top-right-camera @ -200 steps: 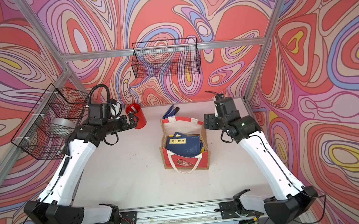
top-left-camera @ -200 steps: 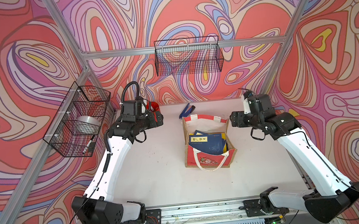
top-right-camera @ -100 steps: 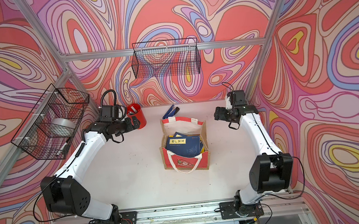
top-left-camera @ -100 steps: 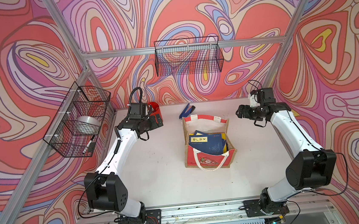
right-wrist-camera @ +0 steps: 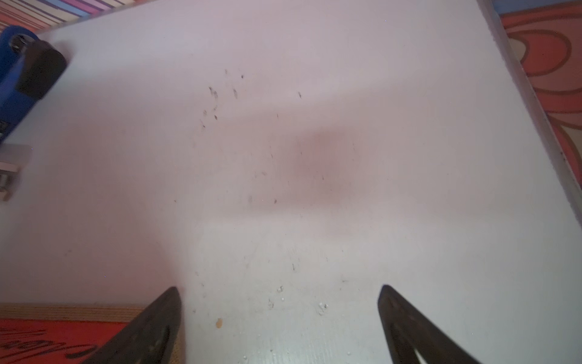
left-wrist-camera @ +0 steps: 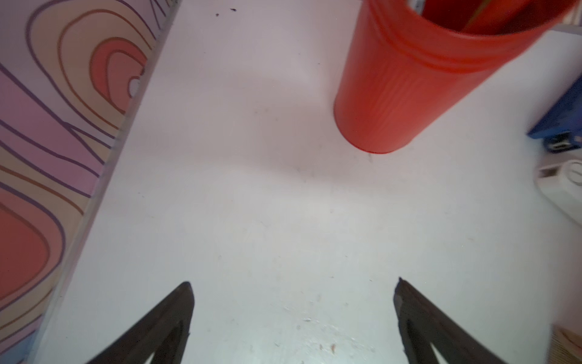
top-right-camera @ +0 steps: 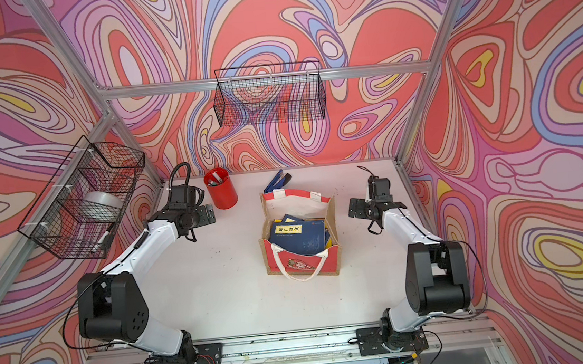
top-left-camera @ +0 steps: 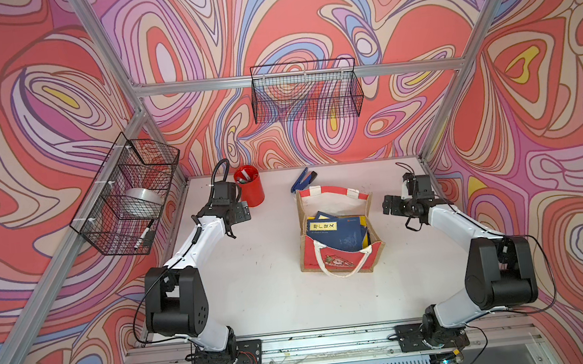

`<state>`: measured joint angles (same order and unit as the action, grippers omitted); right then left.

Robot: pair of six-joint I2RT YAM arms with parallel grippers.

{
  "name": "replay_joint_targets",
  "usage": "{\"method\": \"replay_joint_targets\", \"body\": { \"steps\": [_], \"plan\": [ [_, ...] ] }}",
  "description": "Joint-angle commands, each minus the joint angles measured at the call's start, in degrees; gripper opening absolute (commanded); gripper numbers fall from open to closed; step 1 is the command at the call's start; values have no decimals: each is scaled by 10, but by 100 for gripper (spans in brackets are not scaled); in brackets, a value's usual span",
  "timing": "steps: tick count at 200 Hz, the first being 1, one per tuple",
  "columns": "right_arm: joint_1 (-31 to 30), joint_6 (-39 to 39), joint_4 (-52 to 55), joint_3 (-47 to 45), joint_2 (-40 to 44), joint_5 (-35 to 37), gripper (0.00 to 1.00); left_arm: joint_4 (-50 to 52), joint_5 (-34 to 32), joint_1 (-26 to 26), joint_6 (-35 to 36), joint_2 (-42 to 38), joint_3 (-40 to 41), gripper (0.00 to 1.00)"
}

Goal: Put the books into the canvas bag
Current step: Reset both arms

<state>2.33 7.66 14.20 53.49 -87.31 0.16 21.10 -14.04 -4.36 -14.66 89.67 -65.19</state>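
1. Left gripper, left of centre: jaws spread, holding nothing, near the red cylindrical pen cup.
2. Right gripper, right of centre: jaws spread, holding nothing, clear of the bag.
3. Boxy tan canvas bag with a red front panel, centre: the navy paperback books with yellow title labels lie inside it; none is visible on the white tabletop.
4. Risk: a sideways left-arm swing could topple the cup; the loose handle might snag a jaw.
5. Against one second earlier: both arms have folded back, the right jaws are wider, and bag and books are unmoved.

Navy books — tan-and-red canvas bag
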Motion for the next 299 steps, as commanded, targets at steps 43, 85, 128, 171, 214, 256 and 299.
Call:
{"method": "replay_joint_targets", "body": {
  "steps": [43, 85, 128, 171, 214, 256, 299],
  "plan": [
    [2, -56, -415, -175, 32, 48, 98, -278, -70, 20, 64, -15, 168, 100],
    [4, -41, -545, -226, -14, 8, 99, -464, -87, 13, 93, -20, 285, 100],
    [0, -39, -688, -277, -85, 16, 98, -661, -8, 8, 129, -37, 415, 100],
    [-6, -41, -707, -278, -102, 30, 98, -758, 19, 5, 139, -18, 459, 99],
    [-7, -47, -705, -277, -104, 16, 98, -754, 7, 3, 142, -9, 448, 100],
    [-7, -50, -695, -271, -106, 17, 98, -745, 8, 3, 142, -11, 445, 100],
    [-12, -52, -696, -271, -106, 23, 98, -747, 8, 3, 143, -10, 445, 100]
  ]
}}
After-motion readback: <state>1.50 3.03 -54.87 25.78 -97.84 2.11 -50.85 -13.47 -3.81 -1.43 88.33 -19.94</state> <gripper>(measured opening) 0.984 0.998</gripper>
